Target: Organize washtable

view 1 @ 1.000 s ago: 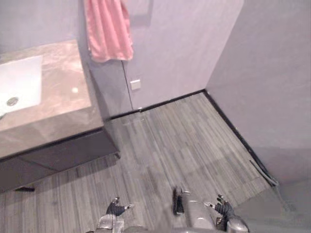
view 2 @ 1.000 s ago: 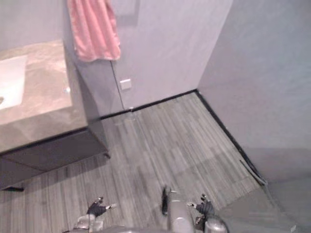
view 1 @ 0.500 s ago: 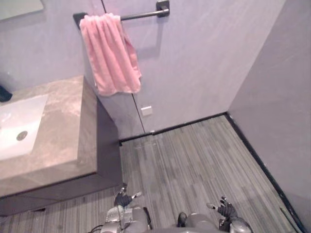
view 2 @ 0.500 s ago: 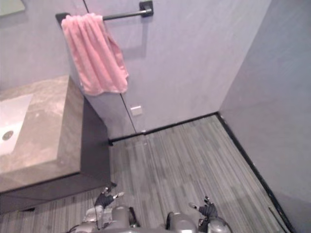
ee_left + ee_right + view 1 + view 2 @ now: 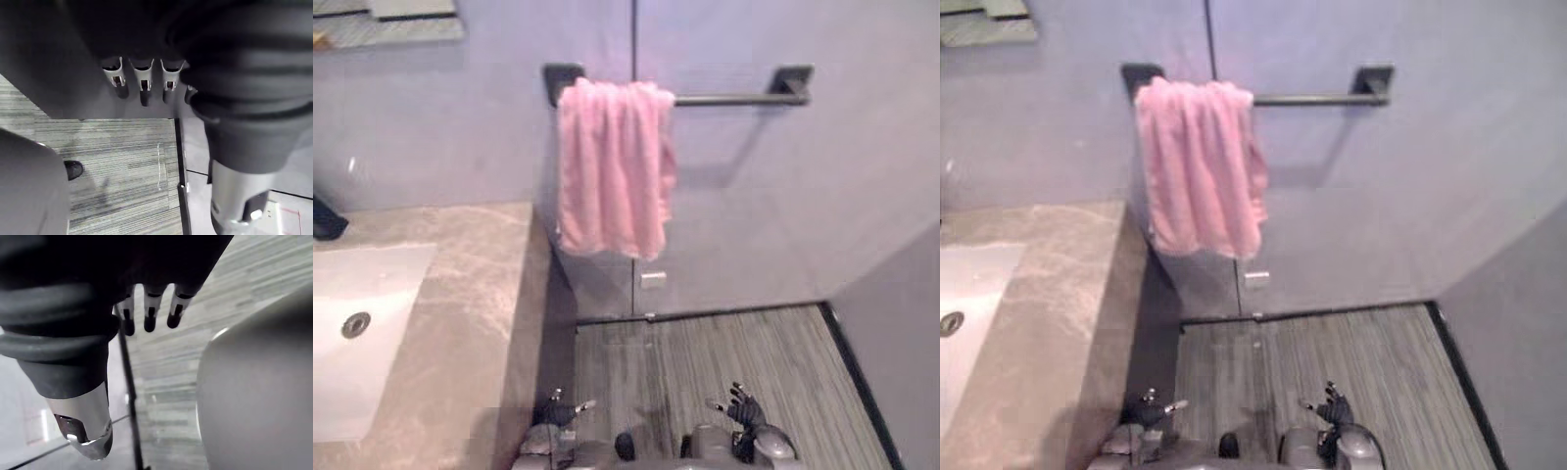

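Camera has swung up. One towel (image 5: 612, 166) on one bar (image 5: 734, 98), well beyond left hand (image 5: 558, 413) and right hand (image 5: 742, 411), both slack-fingered, empty.

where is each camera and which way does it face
Left eye view: on the head, facing down at the pink towel on its rail, the counter and sink; left hand and right hand low.
Right eye view: beside it, same scene.
Left wrist view: along the open left hand, down at the striped floor.
Right wrist view: along the open right hand, same floor.
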